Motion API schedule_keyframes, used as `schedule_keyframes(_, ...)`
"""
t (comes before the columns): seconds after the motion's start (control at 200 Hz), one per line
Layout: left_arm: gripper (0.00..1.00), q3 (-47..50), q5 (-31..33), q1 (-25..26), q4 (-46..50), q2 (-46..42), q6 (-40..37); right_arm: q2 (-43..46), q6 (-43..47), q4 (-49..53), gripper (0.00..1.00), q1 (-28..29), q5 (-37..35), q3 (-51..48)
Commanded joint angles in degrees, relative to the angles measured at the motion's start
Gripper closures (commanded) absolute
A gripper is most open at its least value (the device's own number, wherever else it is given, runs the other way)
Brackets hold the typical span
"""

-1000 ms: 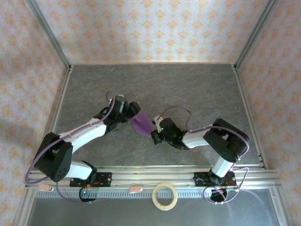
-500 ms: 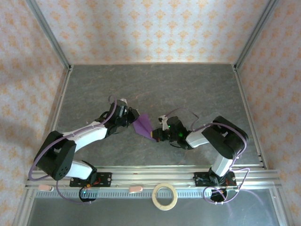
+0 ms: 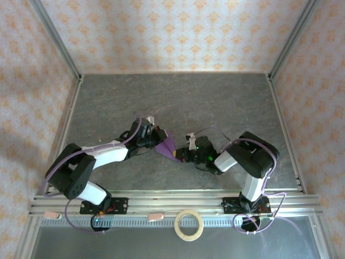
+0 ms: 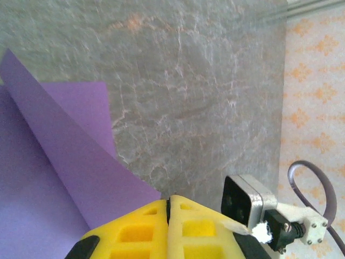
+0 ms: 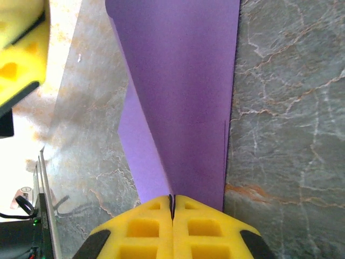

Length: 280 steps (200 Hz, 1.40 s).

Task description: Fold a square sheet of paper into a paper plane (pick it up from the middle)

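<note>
Orange-patterned wallpaper (image 3: 178, 32) lines the walls around a grey marbled worktop (image 3: 215, 102), and both arms reach in towards its middle. Between them is the purple sheet of paper (image 3: 167, 143), near the centre of the worktop and slightly towards the near edge. It is creased into angled panels rather than lying flat.

The left end effector (image 3: 156, 141) is at the sheet's left side but clear of it. The right end effector (image 3: 180, 155) is at the sheet's lower right corner, so the paper lies in the short gap between the two.

In the left wrist view the yellow pads (image 4: 145, 232) are pressed together with only a thin seam between them. A raised fold of the purple paper slopes down from the upper left and passes behind the left pad, not pinched between the tips. A flatter part of the sheet spreads out to the left of the pads.

In the right wrist view that end effector's pads (image 5: 145, 232) are likewise closed tight. The sheet runs straight up from the seam, caught between the tips, with its right edge lying along the grey surface.

A tan tape ring (image 3: 189, 224) sits on the tray in front of the metal rail (image 3: 161, 200) at the near edge, well apart from the paper.
</note>
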State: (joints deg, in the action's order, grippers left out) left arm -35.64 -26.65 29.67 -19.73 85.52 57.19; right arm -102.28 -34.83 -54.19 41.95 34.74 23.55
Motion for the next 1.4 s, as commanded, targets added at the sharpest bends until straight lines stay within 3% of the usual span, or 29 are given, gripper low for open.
schedule_keyframes(0.0,0.97,0.8,-2.6,0.7,-5.6,2.3,0.8,-1.0,-1.6,0.2,1.0,0.1,0.8,-1.2)
schedule_keyframes(0.546,1.0,-0.1,-1.4,1.2,-7.0,9.6,0.7,-0.4,-0.2,6.1,0.88,0.1,1.9,2.5)
schedule_keyframes(0.761,1.0,-0.2,-0.3,1.2,-4.8,10.1,-0.4,-0.6,1.2,9.5,1.0,0.1,1.2,3.6)
schedule_keyframes(1.046,1.0,-0.7,1.2,1.2,-2.8,11.0,-0.7,-1.2,1.1,11.8,1.0,0.1,0.0,3.7)
schedule_keyframes(1.396,1.0,0.7,3.6,1.1,0.2,3.6,1.1,-1.3,-0.7,12.6,1.0,0.1,-0.4,3.4)
